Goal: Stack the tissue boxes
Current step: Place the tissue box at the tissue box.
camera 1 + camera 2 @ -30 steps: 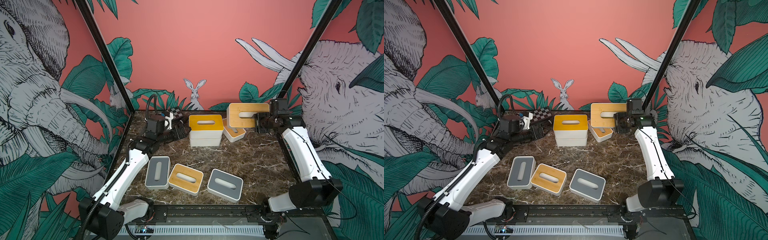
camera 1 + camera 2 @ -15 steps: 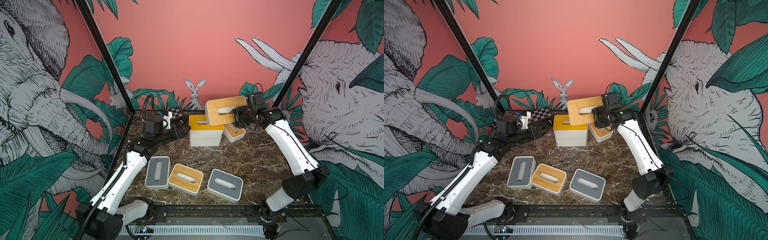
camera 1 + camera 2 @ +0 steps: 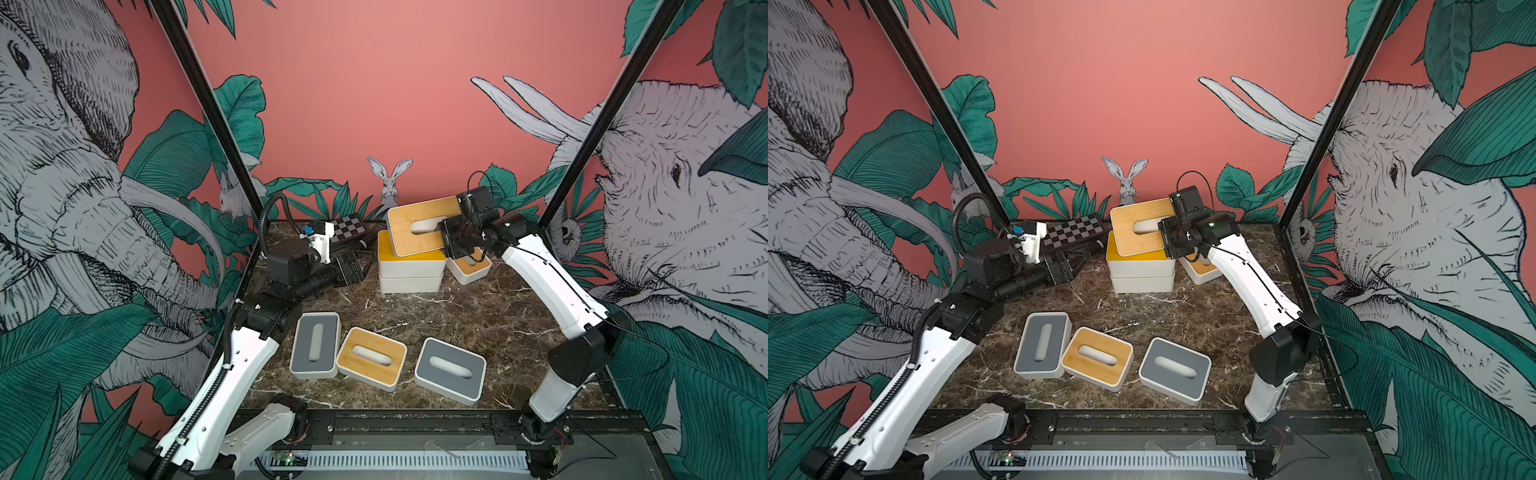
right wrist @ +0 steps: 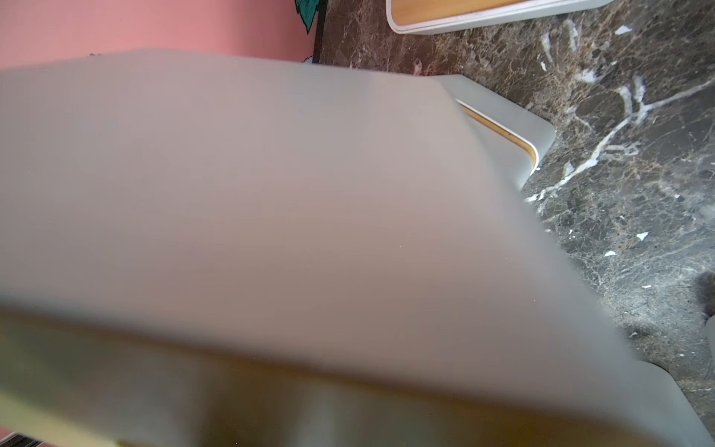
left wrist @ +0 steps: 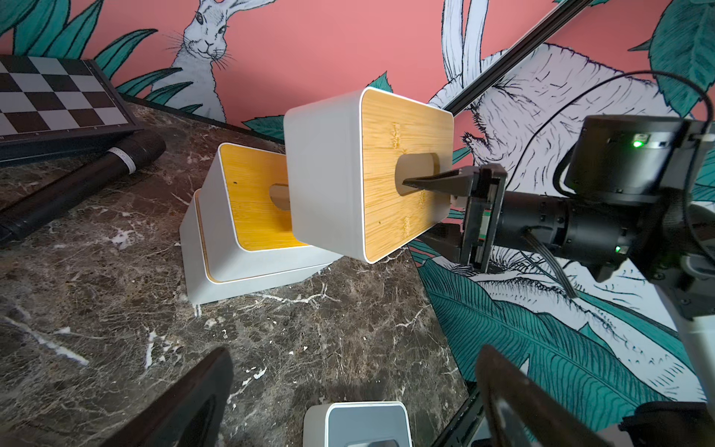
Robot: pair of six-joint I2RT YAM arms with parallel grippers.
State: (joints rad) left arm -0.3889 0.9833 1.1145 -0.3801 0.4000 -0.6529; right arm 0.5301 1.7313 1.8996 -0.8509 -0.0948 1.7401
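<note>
Since a second ago your right gripper (image 3: 444,237) has swung from the back right corner to above the rear stack, carrying its load along. It is clamped on a white rounded tissue box with a pale bamboo lid (image 3: 409,226). One finger (image 5: 429,182) reaches into the oval slot; the other is hidden behind the box. That box hangs tilted over the stack, which is a white box with a yellow lid (image 3: 411,262) sitting on a second white box (image 3: 409,286). You cannot tell whether the held box touches the lid below it. Just beside the stack, under your right wrist, lies a smaller bamboo-lidded box (image 3: 471,270).

Your left gripper (image 5: 354,354) has its jaws wide apart and holds nothing. It sits near the stack's other side, by the black-and-white checkered case (image 3: 349,227) and a thick black tube.

Toward the front of the dark marble surface (image 3: 457,316) sit a grey-lidded box (image 3: 314,345), a bamboo-lidded box (image 3: 371,363) just beside it, and a second grey-lidded box (image 3: 451,370).
</note>
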